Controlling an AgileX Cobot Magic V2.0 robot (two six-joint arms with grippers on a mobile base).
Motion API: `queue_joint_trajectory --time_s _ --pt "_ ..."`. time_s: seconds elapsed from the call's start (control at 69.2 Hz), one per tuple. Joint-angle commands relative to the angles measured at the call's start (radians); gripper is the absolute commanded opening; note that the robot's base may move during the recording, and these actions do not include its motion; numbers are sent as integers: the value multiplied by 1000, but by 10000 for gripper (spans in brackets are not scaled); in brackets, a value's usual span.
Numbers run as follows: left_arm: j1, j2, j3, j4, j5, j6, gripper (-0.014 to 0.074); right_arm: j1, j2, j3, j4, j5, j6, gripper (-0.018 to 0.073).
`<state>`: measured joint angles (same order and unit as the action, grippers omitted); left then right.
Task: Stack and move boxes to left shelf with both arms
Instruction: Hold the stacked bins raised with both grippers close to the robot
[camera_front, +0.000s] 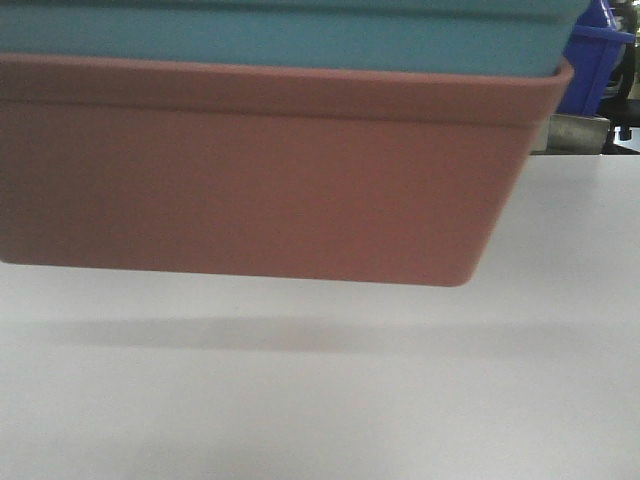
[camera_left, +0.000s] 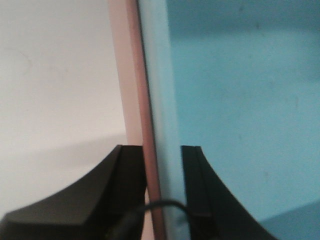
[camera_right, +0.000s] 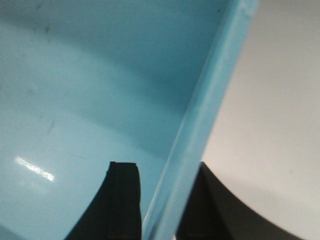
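Observation:
The light blue box (camera_front: 280, 40) sits nested inside the salmon pink box (camera_front: 260, 180). The stack hangs close in front of the camera, above the white table (camera_front: 320, 400), with its shadow on the tabletop below. My left gripper (camera_left: 161, 148) straddles both rims at one end, one finger outside the pink box (camera_left: 135, 75) and the other inside the blue box (camera_left: 240, 100), shut on them. My right gripper (camera_right: 162, 165) is shut on the rim at the other end of the blue box (camera_right: 75, 100). The left shelf is out of view.
A dark blue crate (camera_front: 598, 55) stands at the back right behind the stack, with a grey metal part (camera_front: 575, 132) just below it. White tabletop (camera_right: 270, 100) lies under the right end of the stack.

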<state>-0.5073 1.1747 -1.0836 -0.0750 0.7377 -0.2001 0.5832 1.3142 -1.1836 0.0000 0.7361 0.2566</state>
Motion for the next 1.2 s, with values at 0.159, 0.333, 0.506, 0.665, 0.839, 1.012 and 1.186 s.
queue_joint_trajectory --time_s 0.159,0.333,0.506,0.665,0.839,1.012,1.186 --pt "-13 -85 22 -11 -104 -3 -3 1 -129 47 -8 -103 -62 55" --pt "-13 -100 51 -18 -93 -19 -3 1 -168 72 16 -91 -62 55" --pt "-13 -100 54 -20 -87 -19 -2 1 -168 72 20 -93 -62 55" --pt "-13 -94 54 -41 -87 -19 -2 1 -168 72 20 -112 -62 55" --pt "-13 -91 54 -80 -87 -19 -2 1 -168 72 20 -107 -62 55" --pt "-13 -91 54 -80 -85 -19 -3 1 -168 72 20 -107 -62 55" --pt "-13 -91 54 -80 -85 -19 -3 1 -167 72 19 -106 -62 55"
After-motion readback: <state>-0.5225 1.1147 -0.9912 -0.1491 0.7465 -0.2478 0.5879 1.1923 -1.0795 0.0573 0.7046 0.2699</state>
